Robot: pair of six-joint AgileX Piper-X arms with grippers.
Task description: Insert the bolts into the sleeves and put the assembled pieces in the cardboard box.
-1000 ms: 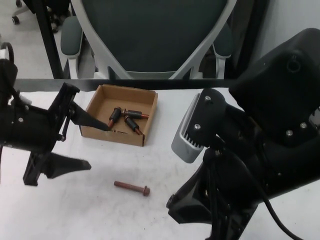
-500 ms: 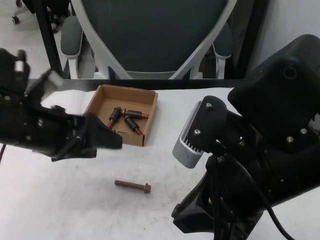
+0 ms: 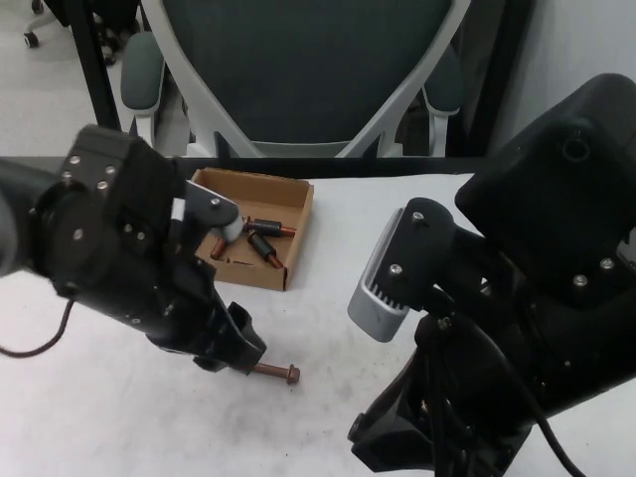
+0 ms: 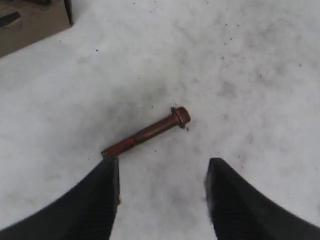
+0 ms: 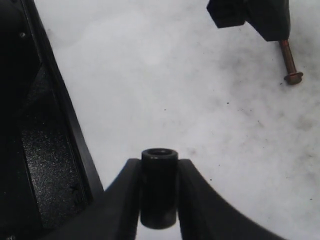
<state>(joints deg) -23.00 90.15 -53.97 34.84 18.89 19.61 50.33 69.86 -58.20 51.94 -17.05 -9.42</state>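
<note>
A copper-coloured bolt (image 4: 147, 133) lies flat on the white bench, also seen as the bolt (image 3: 277, 372) in the high view and the bolt (image 5: 289, 62) in the right wrist view. My left gripper (image 4: 162, 172) hovers just above it, open, one fingertip close to the bolt's plain end. My right gripper (image 5: 159, 175) is shut on a black sleeve (image 5: 159, 186), held upright with its bore facing up. The cardboard box (image 3: 204, 260) at the back holds assembled pieces (image 3: 263, 245), partly hidden behind the left arm.
The right arm's bulky housing (image 3: 537, 318) covers the bench's right side. An office chair (image 3: 298, 70) stands behind the bench's far edge. Open white bench surface (image 3: 328, 238) lies between the box and the right arm.
The left arm has swung from the bench's left side toward the middle and come down over the bolt. The right arm has barely shifted.
</note>
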